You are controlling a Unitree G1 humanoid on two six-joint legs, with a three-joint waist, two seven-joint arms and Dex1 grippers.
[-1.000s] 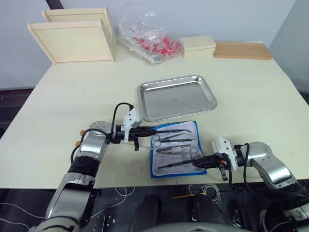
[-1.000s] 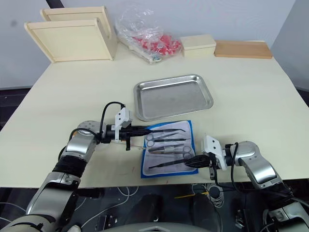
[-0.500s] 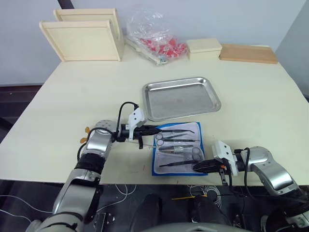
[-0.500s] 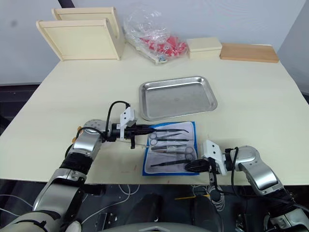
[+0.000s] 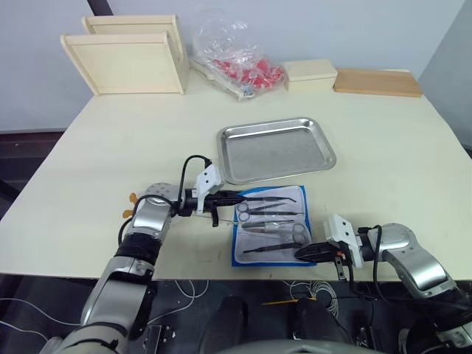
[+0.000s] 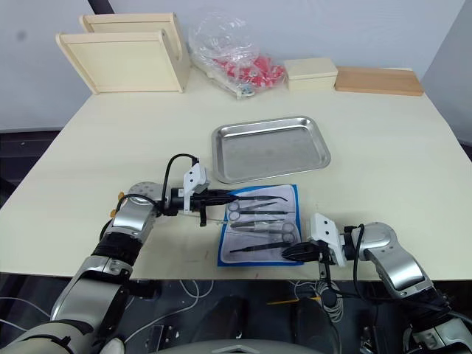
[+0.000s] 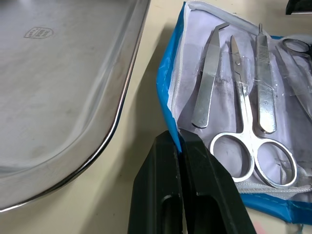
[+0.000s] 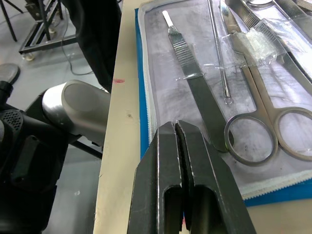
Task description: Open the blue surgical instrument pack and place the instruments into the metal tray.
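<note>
The blue surgical instrument pack (image 5: 254,259) lies open on the table near its front edge, pale lining up. Several instruments rest in it: ring-handled scissors (image 7: 246,122), tweezers (image 7: 207,87), a scalpel (image 8: 195,83) and a thin probe (image 8: 218,48). Just behind it stands the metal tray (image 5: 274,151), with nothing in it. My left gripper (image 5: 236,198) is at the pack's far left corner, shut on the raised blue edge (image 7: 170,122). My right gripper (image 5: 297,254) is shut, its tip over the pack's near right edge (image 8: 146,122).
At the back of the table stand two pale wooden framed trays (image 5: 136,63), a clear bag of red items (image 5: 240,63), a pale box (image 5: 310,74) and a wooden board (image 5: 376,81). The table's front edge runs just below the pack.
The camera shifted a little after the oldest frames. Both grippers and the pack keep their places relative to each other.
</note>
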